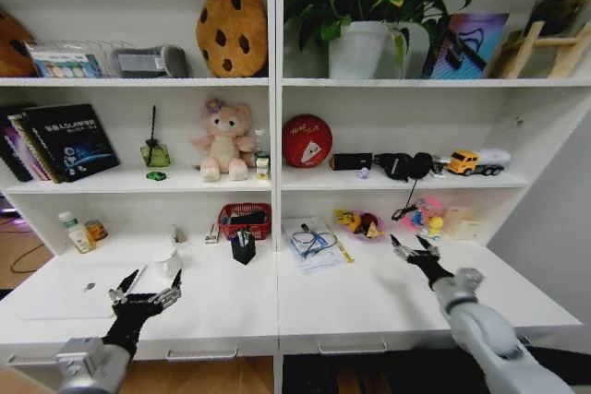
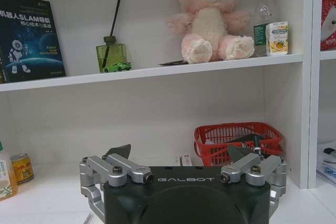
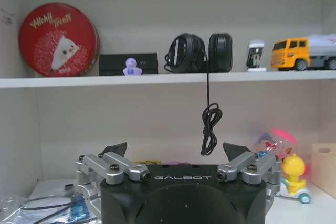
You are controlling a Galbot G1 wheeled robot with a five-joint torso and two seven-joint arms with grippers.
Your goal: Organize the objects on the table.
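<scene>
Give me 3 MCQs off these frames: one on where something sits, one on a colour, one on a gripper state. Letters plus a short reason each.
1. Where does the red basket stand?
A. on the white desk, against the back panel near the shelf's centre divider
B. on the top shelf beside the plant
C. on the floor under the desk

2. What colour is the toy truck's cab?
A. green
B. yellow-orange
C. purple

3. How do the two grippers stand?
A. both shut on pens
B. left open, right shut on a cable
C. both open and holding nothing

Answers:
1 A: head view shows it at desk level, next to the divider.
2 B: right wrist view shows a yellow-orange cab on the middle shelf.
3 C: left gripper and right gripper hover above the desk with fingers spread, nothing between them.
</scene>
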